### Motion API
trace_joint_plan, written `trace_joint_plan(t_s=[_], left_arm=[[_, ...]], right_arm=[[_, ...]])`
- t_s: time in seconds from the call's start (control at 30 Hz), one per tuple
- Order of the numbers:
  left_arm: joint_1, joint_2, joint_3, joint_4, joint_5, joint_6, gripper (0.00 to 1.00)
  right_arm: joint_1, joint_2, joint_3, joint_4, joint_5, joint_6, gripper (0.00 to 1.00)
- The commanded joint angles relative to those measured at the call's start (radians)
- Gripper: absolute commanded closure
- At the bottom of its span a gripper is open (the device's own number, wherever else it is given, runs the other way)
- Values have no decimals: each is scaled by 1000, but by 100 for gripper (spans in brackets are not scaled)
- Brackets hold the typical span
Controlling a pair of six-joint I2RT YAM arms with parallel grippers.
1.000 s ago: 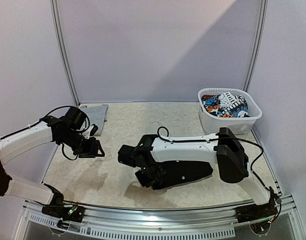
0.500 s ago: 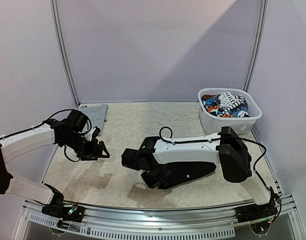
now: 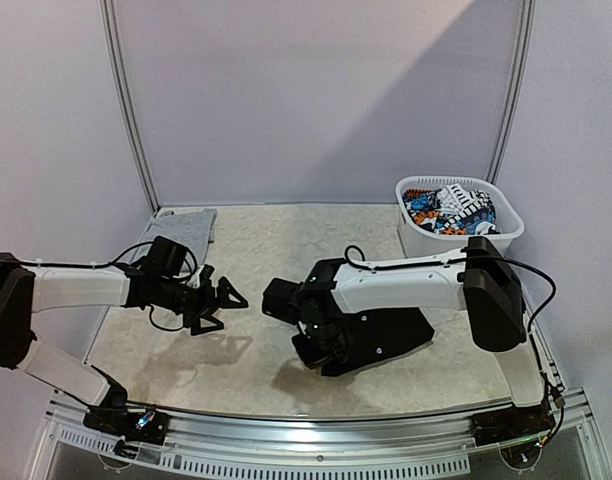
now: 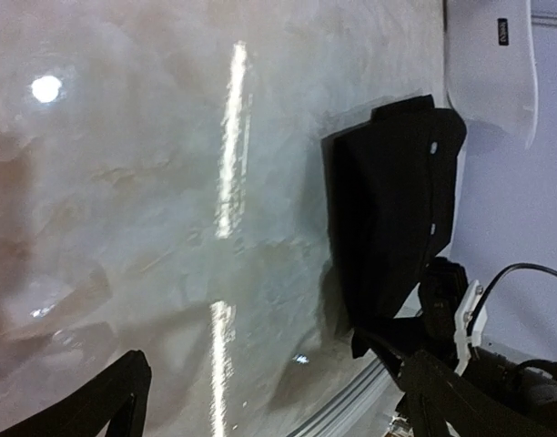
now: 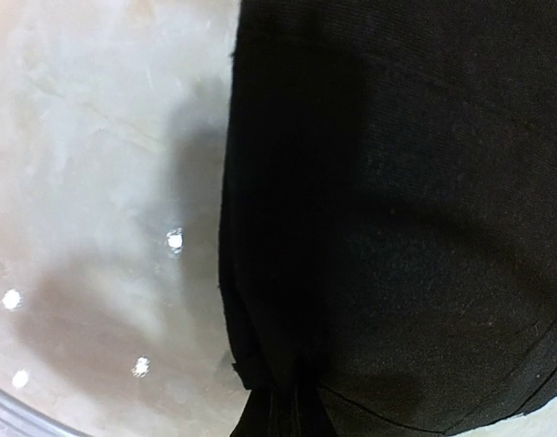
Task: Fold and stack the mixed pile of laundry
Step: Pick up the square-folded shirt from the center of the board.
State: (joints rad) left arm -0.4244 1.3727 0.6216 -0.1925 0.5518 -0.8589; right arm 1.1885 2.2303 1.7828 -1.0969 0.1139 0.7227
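The black long-sleeved garment (image 3: 386, 335) lies folded on the table, right of centre. My right gripper (image 3: 324, 345) is shut on its left edge. In the right wrist view the black cloth (image 5: 397, 209) fills most of the frame and is pinched at the closed fingertips (image 5: 288, 414). My left gripper (image 3: 223, 298) is open and empty, low over the table, a little left of the garment. In the left wrist view, that gripper (image 4: 269, 382) has its jaws wide apart and the garment (image 4: 392, 209) lies ahead. The light grey top (image 3: 187, 225) lies folded at the back left. The printed piece (image 3: 449, 210) is in the basket.
The white plastic laundry basket (image 3: 416, 242) stands at the back right, close to the right arm's elbow. The table's metal front rail (image 3: 306, 440) runs along the near edge. Walls close the back and both sides.
My left arm has reached right across the table towards the black garment, jaws open. My right gripper has moved right and back, dragging the black garment with it.
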Motion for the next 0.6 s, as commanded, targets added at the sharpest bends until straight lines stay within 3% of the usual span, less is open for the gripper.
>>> trace_joint_plan(t_s=[0.0, 0.1, 0.57], left_arm=[[-60, 98, 5, 303, 38, -146, 0], [-105, 186, 33, 393, 39, -195, 1], [-219, 419, 183, 523, 17, -348, 7]], right_arm=[[-15, -64, -6, 23, -37, -11, 100], [-18, -80, -4, 33, -45, -12, 100], [-47, -100, 59, 21, -69, -9, 100]])
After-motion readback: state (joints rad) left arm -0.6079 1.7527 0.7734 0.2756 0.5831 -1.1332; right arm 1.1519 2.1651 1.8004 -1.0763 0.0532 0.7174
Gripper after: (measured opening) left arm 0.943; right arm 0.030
